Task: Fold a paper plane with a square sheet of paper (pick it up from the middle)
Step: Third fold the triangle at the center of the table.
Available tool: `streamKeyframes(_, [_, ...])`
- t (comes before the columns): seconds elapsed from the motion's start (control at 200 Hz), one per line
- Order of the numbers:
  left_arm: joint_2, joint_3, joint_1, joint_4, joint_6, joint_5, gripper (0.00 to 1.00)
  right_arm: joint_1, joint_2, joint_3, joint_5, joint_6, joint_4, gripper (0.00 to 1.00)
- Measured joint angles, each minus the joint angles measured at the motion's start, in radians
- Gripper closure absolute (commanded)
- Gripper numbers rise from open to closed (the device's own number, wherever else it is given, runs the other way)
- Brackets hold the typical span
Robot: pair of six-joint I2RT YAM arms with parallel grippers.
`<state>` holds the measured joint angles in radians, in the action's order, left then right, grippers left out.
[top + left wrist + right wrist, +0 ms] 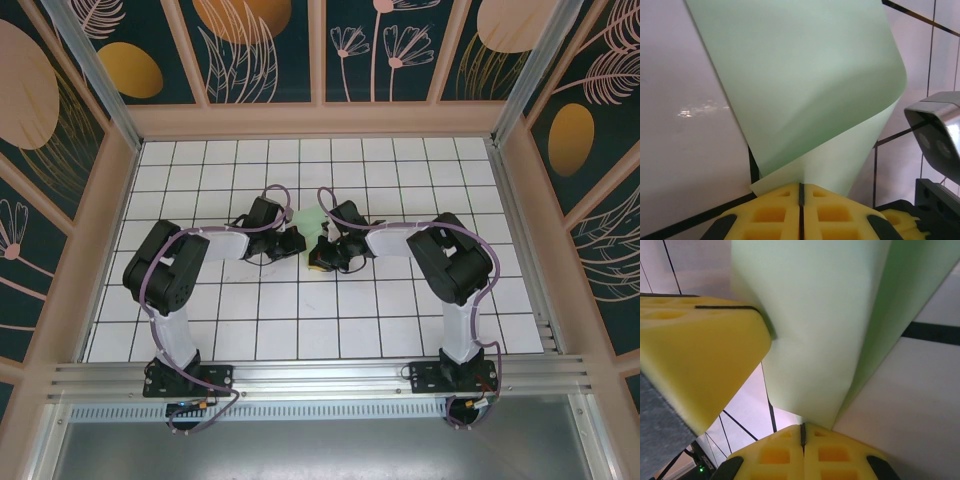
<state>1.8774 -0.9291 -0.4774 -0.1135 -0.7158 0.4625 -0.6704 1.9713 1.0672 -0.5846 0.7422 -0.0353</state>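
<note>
The square sheet of paper (305,218) is pale mint green and sits bent between the two grippers at the middle of the table. In the left wrist view the sheet (805,90) curls over itself, and my left gripper (801,186) is slightly open at its near edge. In the right wrist view the sheet (815,330) rises as a folded flap, and my right gripper (802,427) is shut on its lower edge. From above, the left gripper (297,243) and right gripper (318,256) nearly touch. A yellow finger of the left gripper (700,355) shows close beside the right one.
The white grid table (330,320) has free tiles in front of, behind and to both sides of the grippers. Wooden frame walls (320,120) enclose it. An aluminium rail (320,380) runs along the near edge by the arm bases.
</note>
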Motion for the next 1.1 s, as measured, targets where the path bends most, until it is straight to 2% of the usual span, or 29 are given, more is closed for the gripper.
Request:
streamKeyframes(0.445, [0.02,-0.065,-0.001,0.001,0.035,-0.032,0.84,0.0,0.0,0.0,0.0,0.0,0.0,1.0])
streamKeyframes(0.736, [-0.072,0.037,-0.008,-0.018,0.022,0.021,0.94,0.0,0.0,0.0,0.0,0.0,0.0,1.0])
streamKeyframes(1.101, [-0.077,0.052,-0.025,-0.017,0.018,0.03,1.0,0.0,0.0,0.0,0.0,0.0,0.0,1.0])
